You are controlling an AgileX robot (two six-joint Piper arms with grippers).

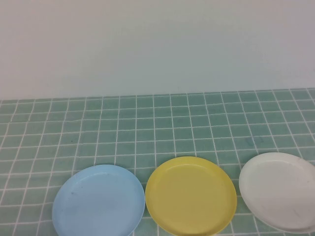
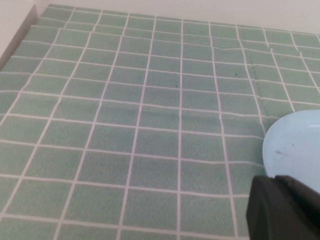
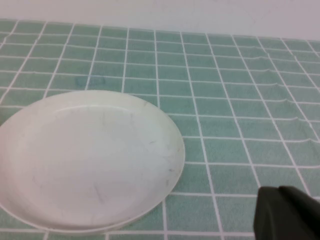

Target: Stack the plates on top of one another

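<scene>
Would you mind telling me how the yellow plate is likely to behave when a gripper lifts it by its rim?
The yellow plate looks thin and matte, so probably light and fairly stiff. Its low rim offers little to pinch, so it may slip or tilt. It lies flat on the cloth, so a push would likely slide it. The left gripper and right gripper sit beside the outer plates.

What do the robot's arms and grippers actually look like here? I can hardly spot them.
Very little shows. In the high view neither arm appears. Each wrist view catches only a corner of its gripper: the left gripper is a matte black, blocky piece with rounded edges beside the light blue plastic plate; the right gripper looks the same, near the white plastic plate. No cables or markings visible.
</scene>
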